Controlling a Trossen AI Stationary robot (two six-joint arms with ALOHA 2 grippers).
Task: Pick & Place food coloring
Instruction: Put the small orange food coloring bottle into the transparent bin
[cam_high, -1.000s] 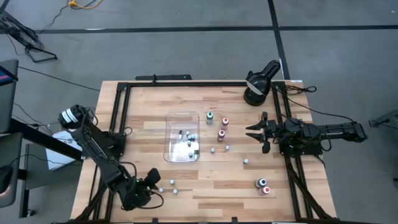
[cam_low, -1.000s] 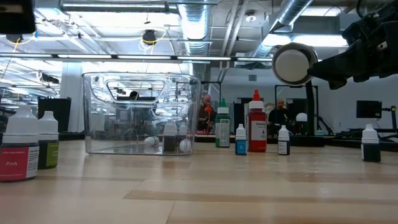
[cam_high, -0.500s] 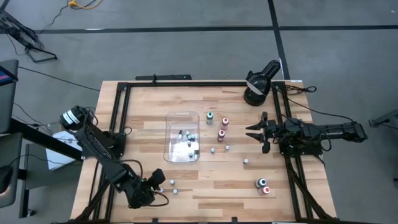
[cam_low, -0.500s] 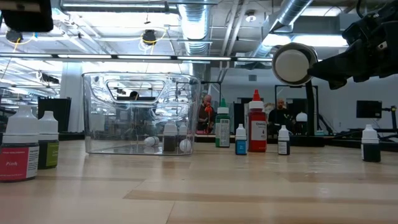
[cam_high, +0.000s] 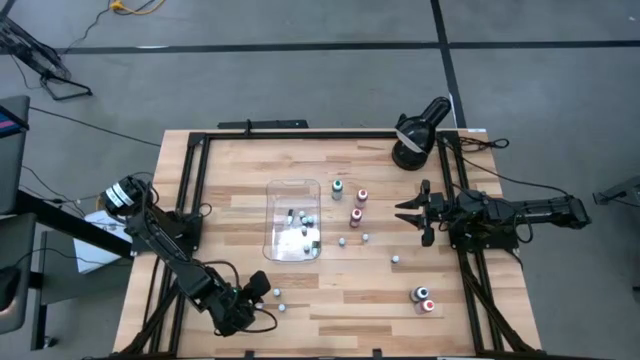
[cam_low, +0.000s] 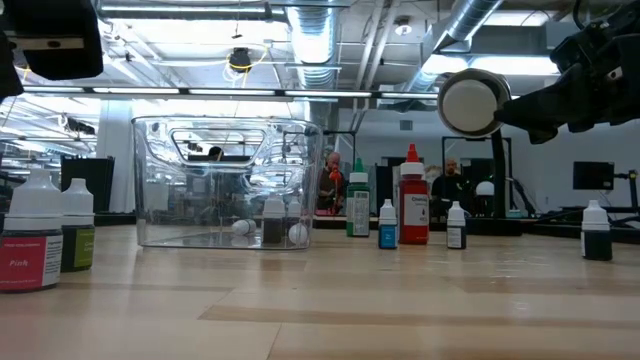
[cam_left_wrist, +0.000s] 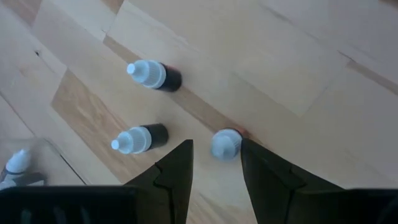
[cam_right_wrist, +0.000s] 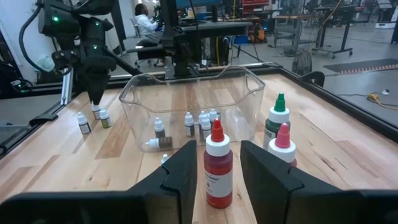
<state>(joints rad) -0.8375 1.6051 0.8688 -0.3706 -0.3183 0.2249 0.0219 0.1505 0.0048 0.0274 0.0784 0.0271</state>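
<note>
Tiny food coloring bottles are scattered upright on the wooden table (cam_high: 230, 200). Three of them (cam_high: 277, 294) stand near the front left, and they show in the left wrist view as two dark bottles (cam_left_wrist: 155, 74) (cam_left_wrist: 138, 138) and a white-capped one (cam_left_wrist: 226, 143). My left gripper (cam_high: 258, 290) is open above them, with the white-capped bottle just ahead of its fingertips (cam_left_wrist: 216, 168), untouched. Several bottles lie in the clear tray (cam_high: 270, 215). My right gripper (cam_high: 412, 212) is open and empty at the right, facing a red bottle (cam_right_wrist: 217, 165).
Green (cam_high: 337, 186), red (cam_high: 362, 195) and pink (cam_high: 356, 214) bottles stand right of the tray, with smaller ones (cam_high: 396, 259) nearby. Two bottles (cam_high: 424, 298) stand at the front right. A black round lamp-like device (cam_high: 415, 135) sits at the far right corner. People show in the room behind.
My left gripper has gone toward the table's right edge and a little down, nearing the three small bottles at the front left. My right arm has kept still.
</note>
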